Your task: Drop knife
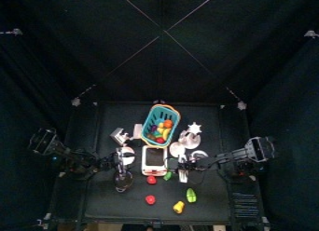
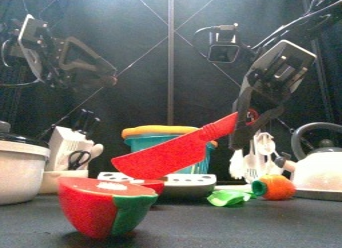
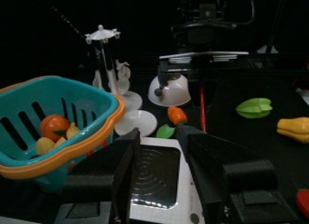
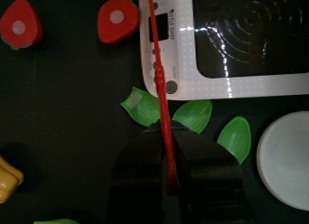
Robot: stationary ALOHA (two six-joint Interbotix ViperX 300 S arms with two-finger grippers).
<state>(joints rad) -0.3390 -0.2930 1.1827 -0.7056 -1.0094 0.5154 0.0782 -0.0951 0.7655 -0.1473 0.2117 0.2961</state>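
Right gripper [image 4: 169, 146] closed on the knife [image 4: 158, 74], jaws pinched tight on the red handle with no gap showing. In the front view, knife [image 2: 181, 150] held off the table, slanting down from the right gripper [image 2: 249, 117] toward the lower left, broad red blade passing in front of the teal basket [image 2: 167, 142]. From the right wrist, blade seen edge-on as a thin red line crossing the edge of the white board [image 4: 236, 33]; touching or just above it, cannot tell. Near the handle, 3 green leaves [image 4: 193, 115] on the black table [image 4: 60, 101]. Beyond them, 2 red halves [image 4: 116, 18] side by side, and a white plate [image 4: 287, 146] beside the board.

Left gripper [image 3: 157, 178] raised high, to the left of the same board [image 3: 154, 169], 2 jaws set well apart with the board's ridged surface visible between them, holding nothing. From the left wrist, basket [image 3: 54, 119] tilted, holding small fruit. Farther off, a white kettle [image 3: 169, 86], an orange fruit [image 3: 178, 115], a green piece [image 3: 255, 107] and a yellow piece [image 3: 294, 128].

From the top, basket [image 1: 162, 123] at table centre rear, board [image 1: 152, 158] in front of it, arms meeting from each side.

In the front view, red-and-green fruit [image 2: 110, 204] nearest the camera, white pot [image 2: 20, 170] at left, kettle [image 2: 318, 157] at right.
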